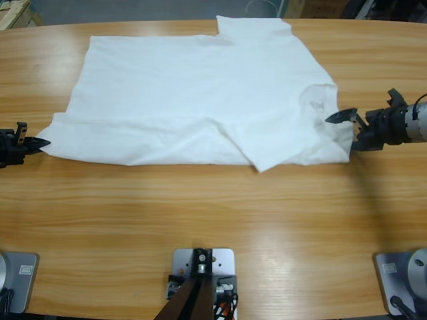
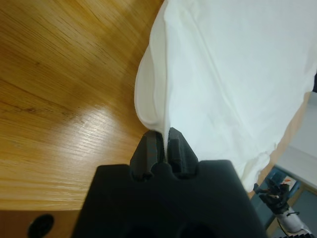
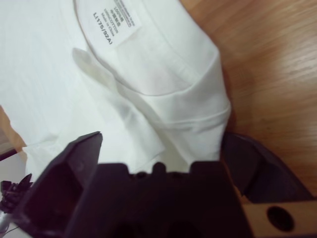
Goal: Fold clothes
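T-shirt [image 1: 193, 100] flat, L gripper [image 2: 162, 144] pinching hem, R gripper [image 3: 163, 158] agape

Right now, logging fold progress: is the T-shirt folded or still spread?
Partly folded: the white T-shirt lies mostly flat on the table, its near edge doubled over in a flap.

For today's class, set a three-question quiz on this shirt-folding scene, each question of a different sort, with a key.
1. True or false: the left pincer is shut on the hem edge of the T-shirt.
2. Multiple choice: where is the right pincer? A) over the bare table far from the cloth; B) open at the shirt's neck end, around the fabric; C) above the sleeve at the far edge.
3. Fill in: the right wrist view shows a printed ____ inside the collar.

Key: 1 true. 2 B. 3 label.
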Controlling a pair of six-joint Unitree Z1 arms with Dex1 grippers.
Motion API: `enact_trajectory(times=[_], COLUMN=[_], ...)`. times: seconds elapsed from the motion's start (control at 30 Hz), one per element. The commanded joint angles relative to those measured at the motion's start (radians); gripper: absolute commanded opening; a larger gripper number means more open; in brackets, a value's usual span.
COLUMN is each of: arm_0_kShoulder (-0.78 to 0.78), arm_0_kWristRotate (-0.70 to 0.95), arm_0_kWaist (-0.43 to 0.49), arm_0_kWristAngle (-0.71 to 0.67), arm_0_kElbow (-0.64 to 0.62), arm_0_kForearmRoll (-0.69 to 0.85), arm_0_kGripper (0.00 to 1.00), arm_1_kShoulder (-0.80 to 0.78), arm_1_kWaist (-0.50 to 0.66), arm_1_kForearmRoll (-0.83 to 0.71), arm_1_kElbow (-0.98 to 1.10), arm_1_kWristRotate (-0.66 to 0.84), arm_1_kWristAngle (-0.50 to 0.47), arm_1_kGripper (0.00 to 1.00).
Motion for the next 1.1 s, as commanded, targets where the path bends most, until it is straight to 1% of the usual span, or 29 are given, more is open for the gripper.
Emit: enact_trajectory(times=[0.03,0.17,0.27,0.3,0.37,0.4,0.43,0.53,0.57,0.63,0.67,0.7,0.73,0.77,0.97,1.1], arm_0_kShoulder=[-0.016,-0.014,-0.011,-0.01,-0.01,-0.01,-0.011,-0.014,-0.014,-0.015,-0.016,-0.017,-0.018,-0.018,-0.023,-0.032], arm_0_kWristRotate=[0.01,0.011,0.012,0.012,0.012,0.012,0.012,0.012,0.012,0.012,0.011,0.01,0.009,0.009,0.005,-0.003], arm_0_kWaist=[-0.001,-0.001,0.0,0.0,0.0,0.0,0.0,0.0,0.0,0.0,0.0,0.0,0.0,0.0,0.002,0.032], arm_0_kWristAngle=[-0.012,-0.012,-0.011,-0.012,-0.011,-0.012,-0.011,-0.012,-0.012,-0.012,-0.012,-0.011,-0.012,-0.012,-0.011,-0.004], arm_0_kElbow=[0.018,0.017,0.016,0.016,0.016,0.017,0.017,0.018,0.018,0.018,0.018,0.019,0.019,0.018,0.019,0.026], arm_0_kForearmRoll=[-0.013,-0.013,-0.013,-0.013,-0.013,-0.013,-0.013,-0.013,-0.013,-0.013,-0.013,-0.013,-0.013,-0.013,-0.013,-0.011], arm_0_kGripper=[0.0,0.0,0.0,0.0,0.0,0.0,0.0,0.0,0.0,0.0,0.0,0.0,0.0,0.0,0.0,0.0], arm_1_kShoulder=[0.126,0.168,0.186,0.189,0.194,0.197,0.201,0.216,0.218,0.218,0.218,0.218,0.218,0.215,0.189,0.16], arm_1_kWaist=[-0.006,-0.005,-0.003,-0.002,-0.001,0.001,0.003,0.004,0.005,0.008,0.008,0.008,0.008,0.008,0.008,0.008], arm_1_kForearmRoll=[-0.022,-0.042,-0.049,-0.05,-0.051,-0.052,-0.053,-0.066,-0.068,-0.07,-0.072,-0.075,-0.077,-0.084,-0.119,-0.116], arm_1_kElbow=[0.034,0.037,0.039,0.039,0.039,0.039,0.041,0.048,0.05,0.051,0.052,0.053,0.055,0.059,0.085,0.1], arm_1_kWristRotate=[-0.023,-0.029,-0.041,-0.041,-0.043,-0.044,-0.044,-0.049,-0.05,-0.05,-0.05,-0.051,-0.052,-0.054,-0.061,-0.047], arm_1_kWristAngle=[0.049,0.079,0.095,0.096,0.097,0.098,0.098,0.105,0.106,0.107,0.107,0.108,0.11,0.11,0.113,0.136], arm_1_kGripper=[1.0,1.0,0.975,0.926,0.765,0.654,0.568,0.373,0.342,0.338,0.294,0.191,0.05,0.0,0.0,0.0])
